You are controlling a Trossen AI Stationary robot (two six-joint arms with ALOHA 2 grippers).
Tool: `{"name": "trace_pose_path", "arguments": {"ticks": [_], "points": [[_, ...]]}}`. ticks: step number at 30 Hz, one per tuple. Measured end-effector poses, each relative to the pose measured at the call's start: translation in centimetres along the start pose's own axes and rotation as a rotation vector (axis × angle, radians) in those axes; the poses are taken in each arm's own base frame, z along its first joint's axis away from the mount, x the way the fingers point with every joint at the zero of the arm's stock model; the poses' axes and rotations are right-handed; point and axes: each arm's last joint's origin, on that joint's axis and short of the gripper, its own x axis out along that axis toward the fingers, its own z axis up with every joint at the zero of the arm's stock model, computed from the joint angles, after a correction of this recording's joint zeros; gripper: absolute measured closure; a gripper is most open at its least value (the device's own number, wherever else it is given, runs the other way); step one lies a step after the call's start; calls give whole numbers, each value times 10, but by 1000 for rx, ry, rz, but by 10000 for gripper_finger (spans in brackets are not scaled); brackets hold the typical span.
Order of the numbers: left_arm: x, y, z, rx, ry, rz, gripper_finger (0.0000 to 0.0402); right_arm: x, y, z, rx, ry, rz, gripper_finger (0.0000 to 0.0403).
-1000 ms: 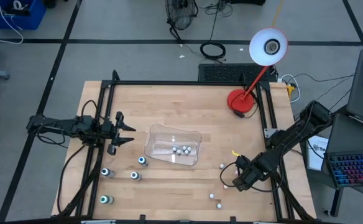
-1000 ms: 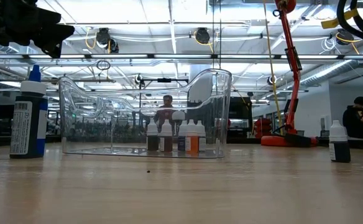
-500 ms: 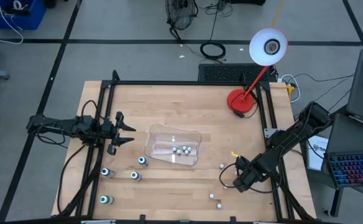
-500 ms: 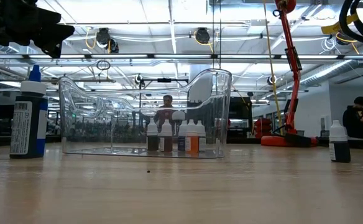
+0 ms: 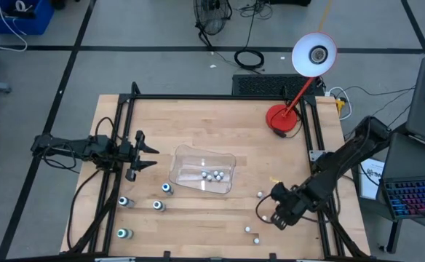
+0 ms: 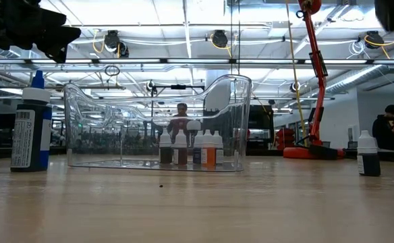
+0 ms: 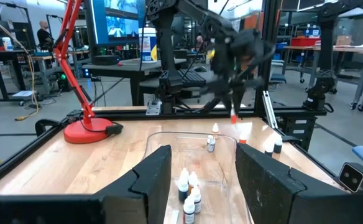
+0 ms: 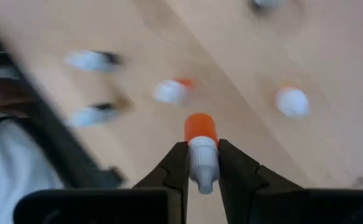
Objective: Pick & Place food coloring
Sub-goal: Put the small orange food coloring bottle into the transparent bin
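Wooden table (image 5: 220, 131) inside a black frame; red lamp (image 5: 294, 87) at far right corner. Clear tray (image 5: 201, 169) near centre, holding a row of small bottles (image 5: 212, 175). More bottles (image 5: 143, 211) standing near the front left edge; others (image 5: 253, 231) near the front right. Open workshop beyond, ceiling lights, a person (image 6: 390, 127) at far right.

Left gripper (image 5: 145, 155) hovering by the left edge, level, aimed at tray, fingers (image 7: 150, 180) partly spread, empty. Right gripper (image 5: 263, 215) low over the front right corner, pinching a white-capped orange bottle (image 8: 200, 152).
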Motion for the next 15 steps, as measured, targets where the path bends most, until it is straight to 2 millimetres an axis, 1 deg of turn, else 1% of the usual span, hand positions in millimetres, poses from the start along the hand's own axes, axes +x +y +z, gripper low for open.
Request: {"name": "trace_pose_path", "arguments": {"ticks": [3,6,8,11,13,15], "points": [[0,0,0,0,0,0,220,-20,18,4,-123,-114,77,356],[0,0,0,0,0,0,220,-41,37,20,-307,-312,135,356],[0,0,0,0,0,0,220,-54,48,36,-438,-451,152,356],[0,0,0,0,0,0,220,-75,62,64,-602,-600,195,356],[0,0,0,0,0,0,220,-87,70,85,-687,-678,216,356],[0,0,0,0,0,0,220,-97,74,107,-761,-708,234,356]]}}
